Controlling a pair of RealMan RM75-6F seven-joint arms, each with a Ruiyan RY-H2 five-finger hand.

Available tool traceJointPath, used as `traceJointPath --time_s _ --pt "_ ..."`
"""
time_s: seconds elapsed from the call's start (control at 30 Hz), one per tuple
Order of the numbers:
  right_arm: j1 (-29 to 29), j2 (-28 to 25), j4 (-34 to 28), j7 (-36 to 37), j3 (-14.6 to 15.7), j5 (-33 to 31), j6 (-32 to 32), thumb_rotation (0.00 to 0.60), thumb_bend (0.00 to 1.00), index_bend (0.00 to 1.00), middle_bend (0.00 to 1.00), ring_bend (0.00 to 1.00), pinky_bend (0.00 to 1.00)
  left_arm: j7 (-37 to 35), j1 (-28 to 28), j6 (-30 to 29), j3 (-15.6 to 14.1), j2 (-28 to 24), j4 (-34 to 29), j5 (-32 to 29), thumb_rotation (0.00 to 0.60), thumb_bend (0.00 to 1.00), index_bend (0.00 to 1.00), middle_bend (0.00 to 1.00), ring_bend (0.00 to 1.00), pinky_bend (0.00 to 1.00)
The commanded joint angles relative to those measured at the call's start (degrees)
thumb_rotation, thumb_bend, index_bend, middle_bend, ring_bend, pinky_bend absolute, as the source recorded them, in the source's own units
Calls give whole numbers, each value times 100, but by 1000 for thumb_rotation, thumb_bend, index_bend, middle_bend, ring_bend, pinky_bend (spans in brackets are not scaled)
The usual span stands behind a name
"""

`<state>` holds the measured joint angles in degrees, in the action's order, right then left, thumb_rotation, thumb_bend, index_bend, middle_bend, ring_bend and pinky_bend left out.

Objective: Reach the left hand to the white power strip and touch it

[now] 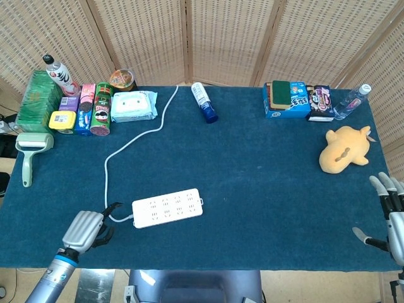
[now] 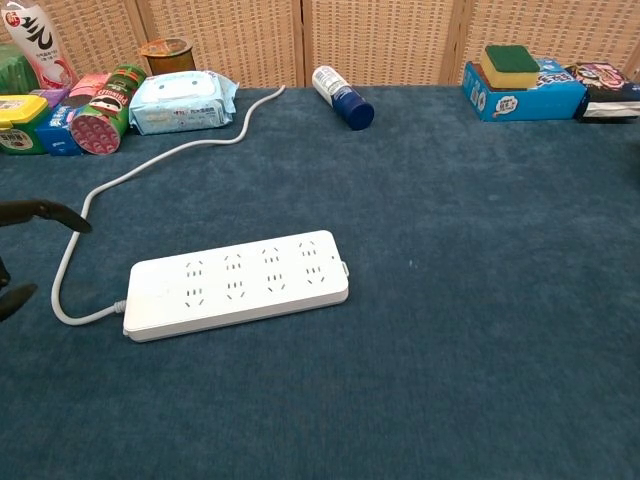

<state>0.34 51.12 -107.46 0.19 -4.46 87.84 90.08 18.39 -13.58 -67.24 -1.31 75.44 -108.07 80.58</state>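
The left hand [image 1: 85, 228] hovers at the desk's [image 1: 252, 189] near edge, fingers spread and holding nothing, just beside the white power strip [image 1: 167, 207] but not yet touching it. The right hand [image 1: 392, 218] waits open, far right. Blue cloth covers the desk; wicker screens [image 1: 221, 38] stand behind.

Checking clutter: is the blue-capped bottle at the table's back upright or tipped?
Tipped. The blue-capped bottle lies on its side on the cloth, cap toward the robot.

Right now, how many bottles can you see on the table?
3. One black-capped bottle stands at the far left corner behind the snacks, one blue-ended bottle lies at the far middle, and one clear water bottle leans at the far right. Others may be hidden.
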Motion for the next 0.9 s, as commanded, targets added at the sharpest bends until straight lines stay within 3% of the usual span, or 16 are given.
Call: traceJointPath --time_s 0.03,0.47,0.9 --pt "4 -11 7 45 2 4 -9 600 0 37 10 0 0 329 -107 144 55 248 -67 -298 600 543 193 1000 1000 1000" --pt "20 -54 47 204 -1 -23 -50 600 0 37 10 0 0 1127 -337 288 93 871 92 -1059 600 542 256 1000 1000 1000" --pt "22 -65 51 246 4 -14 -52 600 0 37 11 0 0 1113 -461 250 89 1032 220 -1139 600 540 256 1000 1000 1000"
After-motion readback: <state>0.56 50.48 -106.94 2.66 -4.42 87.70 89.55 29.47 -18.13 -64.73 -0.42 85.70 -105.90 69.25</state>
